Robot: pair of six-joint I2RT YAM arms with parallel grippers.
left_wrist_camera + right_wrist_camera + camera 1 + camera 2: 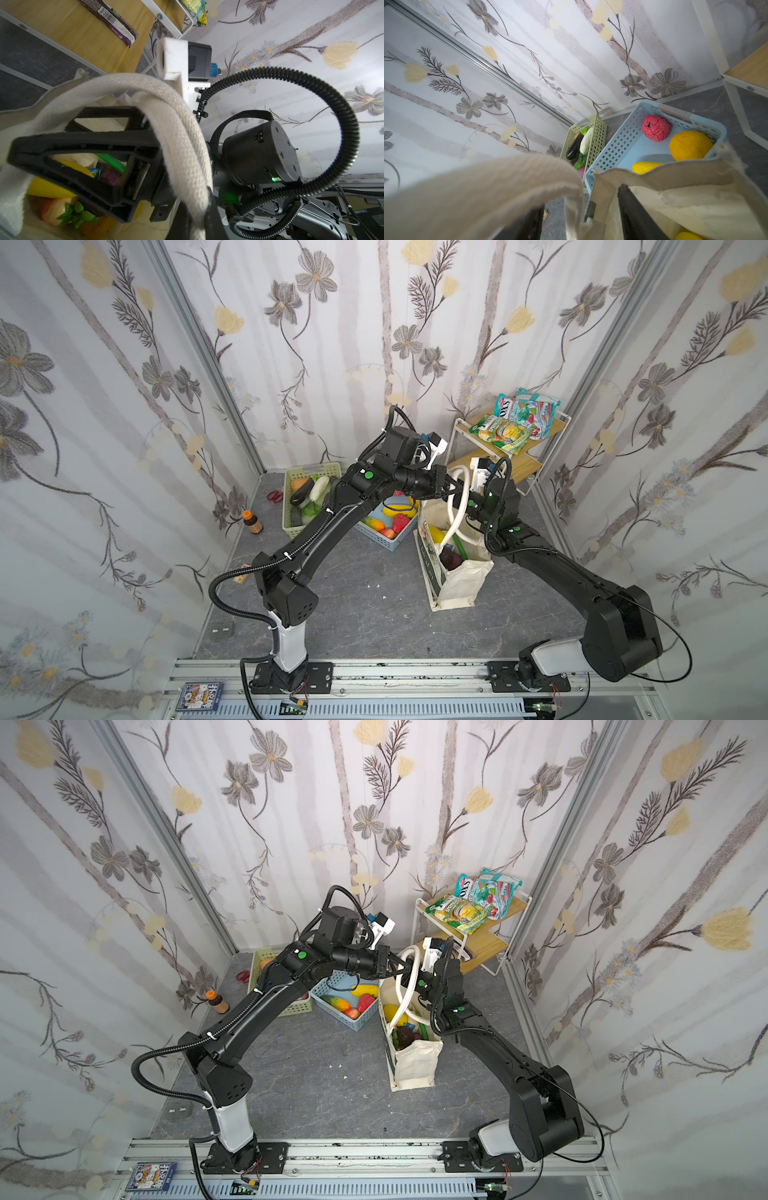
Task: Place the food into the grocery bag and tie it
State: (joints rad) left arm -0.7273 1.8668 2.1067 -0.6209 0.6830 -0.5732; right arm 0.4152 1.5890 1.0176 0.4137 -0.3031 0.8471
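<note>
Pressed together, the left end effector (454,490) carries the cream handles (178,141) clamped between its fingers; they are held fast before the spread right end effector (581,212) catches one.

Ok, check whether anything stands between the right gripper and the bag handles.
Nothing visible does. The handles rise from the grocery bag, the left gripper is shut on them, and one drapes over a finger of the open right gripper.
</note>
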